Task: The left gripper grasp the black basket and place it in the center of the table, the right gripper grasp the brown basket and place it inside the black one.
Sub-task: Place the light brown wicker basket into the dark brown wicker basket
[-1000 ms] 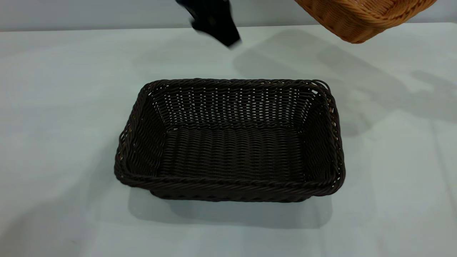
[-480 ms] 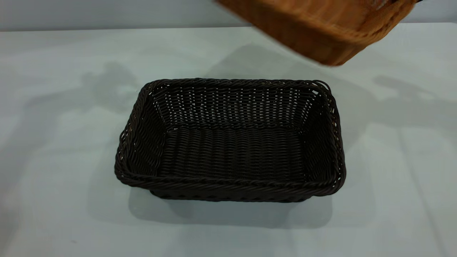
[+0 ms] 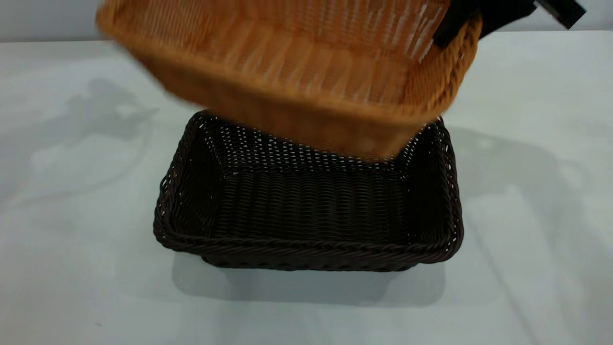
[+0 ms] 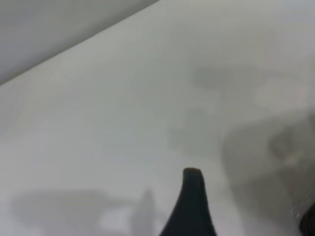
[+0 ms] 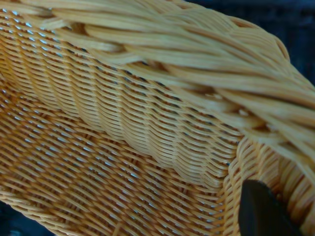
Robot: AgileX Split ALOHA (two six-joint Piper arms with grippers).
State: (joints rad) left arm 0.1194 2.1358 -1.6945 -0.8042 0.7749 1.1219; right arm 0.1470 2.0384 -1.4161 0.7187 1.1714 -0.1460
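The black basket (image 3: 306, 247) stands empty on the middle of the table (image 3: 72, 215). The brown basket (image 3: 297, 72) hangs tilted in the air just above the black basket's far half, its low edge close over the far rim. My right gripper (image 3: 445, 33) is shut on the brown basket's right rim at the top right. In the right wrist view one finger (image 5: 261, 211) lies against the inside of the brown basket (image 5: 123, 147); the other is hidden behind the wall. My left gripper (image 4: 251, 216) is out of the exterior view, open and empty over bare table (image 4: 98, 123).
The pale tabletop stretches wide to the left, right and front of the black basket. A grey wall (image 3: 48, 19) runs behind the table's far edge. Arm shadows fall on the table at left and right.
The brown basket has swung left and down from the top right to above the black basket. The left gripper, at the top centre one second ago, has left the exterior view.
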